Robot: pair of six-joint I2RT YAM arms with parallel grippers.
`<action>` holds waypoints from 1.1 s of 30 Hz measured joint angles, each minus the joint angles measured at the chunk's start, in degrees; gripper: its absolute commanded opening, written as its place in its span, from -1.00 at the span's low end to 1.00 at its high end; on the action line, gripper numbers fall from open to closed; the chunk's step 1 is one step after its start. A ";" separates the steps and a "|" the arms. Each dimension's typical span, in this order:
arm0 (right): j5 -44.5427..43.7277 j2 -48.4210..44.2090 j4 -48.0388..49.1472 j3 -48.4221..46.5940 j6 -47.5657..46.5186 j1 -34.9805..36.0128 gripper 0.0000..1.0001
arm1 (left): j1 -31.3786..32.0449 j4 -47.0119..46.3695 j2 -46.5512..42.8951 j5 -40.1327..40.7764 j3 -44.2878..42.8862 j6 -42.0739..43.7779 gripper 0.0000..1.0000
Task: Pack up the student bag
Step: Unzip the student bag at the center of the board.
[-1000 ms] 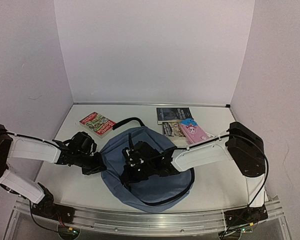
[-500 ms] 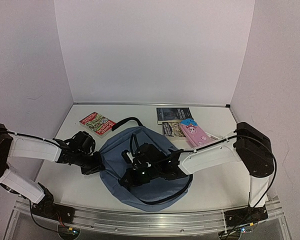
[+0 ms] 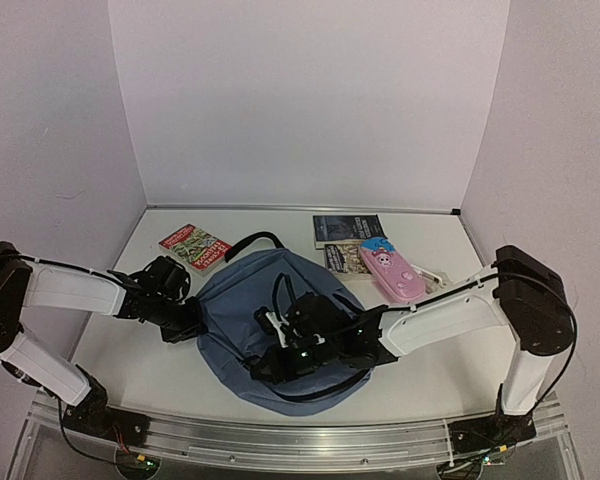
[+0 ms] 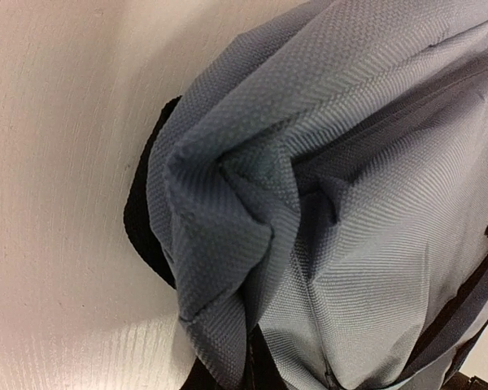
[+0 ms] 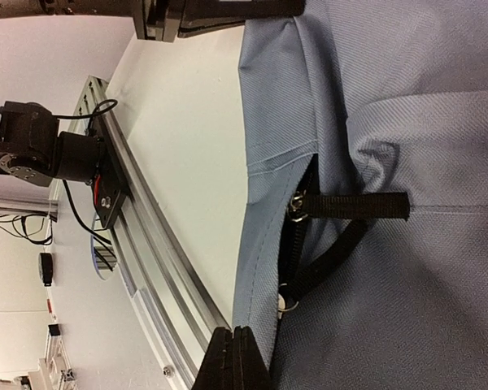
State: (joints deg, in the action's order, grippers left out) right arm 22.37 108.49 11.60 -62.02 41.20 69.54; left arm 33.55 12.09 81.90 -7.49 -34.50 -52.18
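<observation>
While the left gripper (image 3: 187, 327) is pinching the student bag (image 3: 280, 300) at its edge, the bag-opening step is proceeding.
Right gripper (image 5: 233, 349), jaws closed with nothing evidently held, is hovering directly over the bag; the zipper pull tab (image 5: 354, 206) just ahead probably needs grasping next.

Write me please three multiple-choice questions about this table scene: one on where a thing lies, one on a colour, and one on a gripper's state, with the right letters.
1. Where does the pencil case lie?
A. On the table, right of the backpack, beside the dark books.
B. Inside the backpack.
C. Left of the backpack.

2. What colour is the backpack?
A. Green.
B. Slate blue.
C. Yellow.

3. On the right gripper, how do the jaws stand?
A. Wide open.
B. Shut.
C. Half open.

Answers: 1 A, the top view shows its pink shape next to the books; 2 B, every view shows blue-grey cloth; 3 B, the right wrist view shows the jaws pressed together.
</observation>
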 measured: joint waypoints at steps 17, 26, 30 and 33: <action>-6.45 3.10 2.34 -2.58 11.93 0.00 -0.26 | -0.25 -0.15 0.25 -0.37 0.02 1.42 -1.00; -7.53 6.50 3.66 -3.35 19.67 0.00 -0.28 | -0.25 -0.28 -0.14 -0.42 0.15 1.39 -1.00; -7.48 8.14 4.81 -3.42 21.58 -0.01 -0.28 | -0.25 -0.66 -0.50 -0.43 0.63 1.38 -1.00; -7.49 9.70 5.26 -4.17 22.29 -0.02 -0.26 | -0.27 -0.84 -1.17 -0.40 1.21 1.37 -1.00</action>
State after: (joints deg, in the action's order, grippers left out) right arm 14.87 118.19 16.87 -66.18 63.49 69.52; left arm 33.28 11.25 80.73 -7.88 -33.29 -50.81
